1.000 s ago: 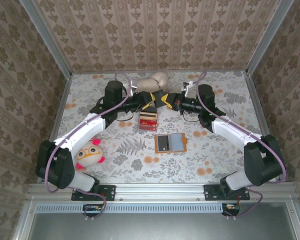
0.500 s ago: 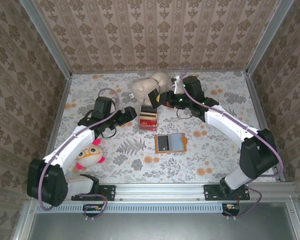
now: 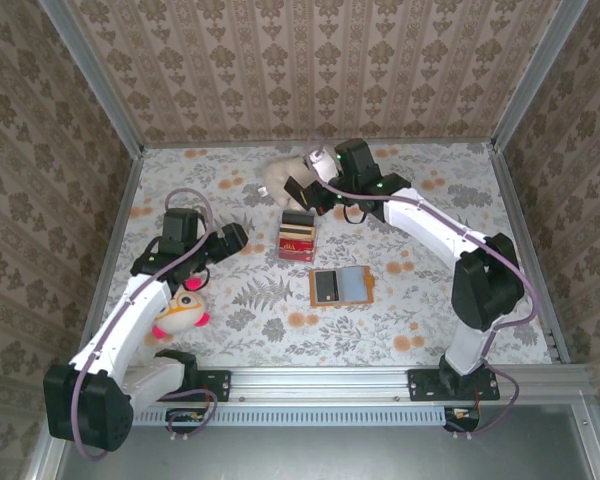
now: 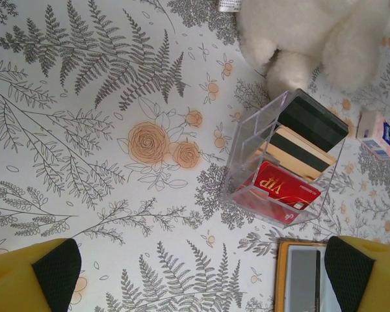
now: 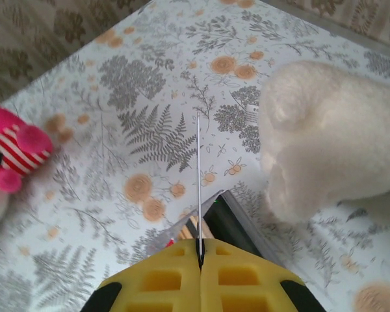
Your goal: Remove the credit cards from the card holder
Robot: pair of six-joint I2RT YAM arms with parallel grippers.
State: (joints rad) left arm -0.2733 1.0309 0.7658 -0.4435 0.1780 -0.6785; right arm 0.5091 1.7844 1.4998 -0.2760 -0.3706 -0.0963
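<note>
- The wallet (image 3: 340, 286) lies open and flat on the table (image 3: 380, 330), toward the near side. It has a tan-orange rim, a dark panel on the left and a grey-blue pocket on the right.
- The cards (image 4: 292, 185) stand tiered in a clear stand (image 4: 244, 162) just beyond the wallet: a red one lettered "VIP" in front, a tan one with a dark stripe, and a black one at the back.
- The right gripper (image 5: 200, 255) is clenched on a single card (image 5: 198, 169), held edge-on above the stand and beside the cream plush (image 5: 331, 136). The colour of the card's face cannot be told.
- The left gripper (image 4: 201, 266) is spread wide with nothing between its pads, left of the stand and apart from it.
- The top view gives the whole open wallet. The left wrist view catches its orange corner at the bottom edge, reads the lettering, and takes in a pink packet (image 4: 379, 134) right of the stand.
- The right wrist view takes in a pink striped toy (image 5: 13, 149).
</note>
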